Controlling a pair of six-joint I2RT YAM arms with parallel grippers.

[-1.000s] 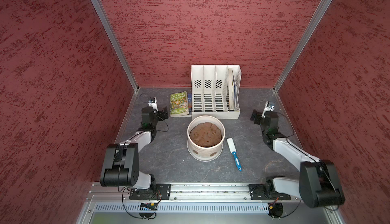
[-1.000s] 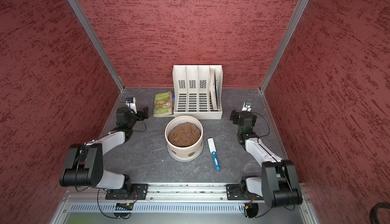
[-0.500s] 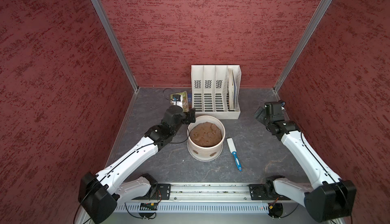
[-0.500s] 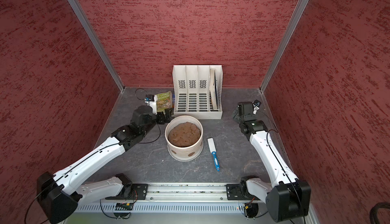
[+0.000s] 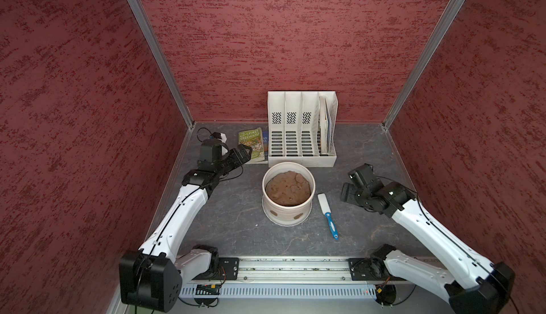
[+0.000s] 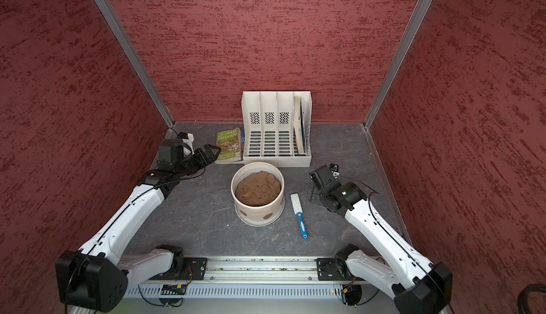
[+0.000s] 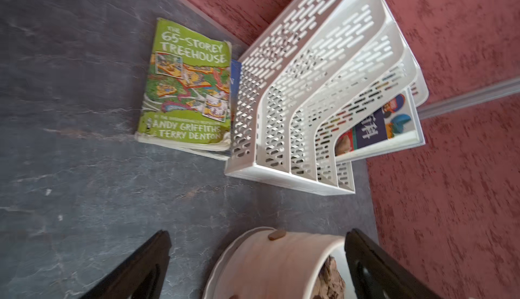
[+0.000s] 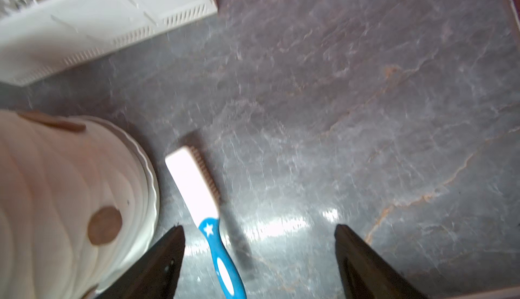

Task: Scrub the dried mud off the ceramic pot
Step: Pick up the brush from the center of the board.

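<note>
The cream ceramic pot (image 5: pixel 286 212) (image 6: pixel 256 211) stands mid-table, filled with lumpy brown soil. Dried mud patches (image 5: pixel 298 216) (image 6: pixel 268 216) stick to its near wall; others show in the wrist views (image 7: pixel 276 234) (image 8: pixel 104 228). A white brush with a blue handle (image 5: pixel 327 215) (image 6: pixel 300 215) (image 8: pixel 197 187) lies flat just right of the pot. My left gripper (image 5: pixel 245 151) (image 6: pixel 211 150) (image 7: pixel 258 235) hovers open beyond the pot's left side, holding nothing. My right gripper (image 5: pixel 345 194) (image 6: pixel 313 192) (image 8: pixel 260 228) hangs open right of the brush, with the blue handle near one finger.
A white slotted file rack (image 5: pixel 301 132) (image 7: pixel 281 131) stands behind the pot with a book in its right slot. A green paperback (image 5: pixel 251 147) (image 7: pixel 188 86) lies flat left of the rack. Red walls close three sides; a metal rail (image 5: pixel 289 271) runs along the front.
Both arms have unfolded from their rest poses. The left gripper reached the pot's back-left rim, then drew slightly back left. The right gripper swung down toward the brush.
</note>
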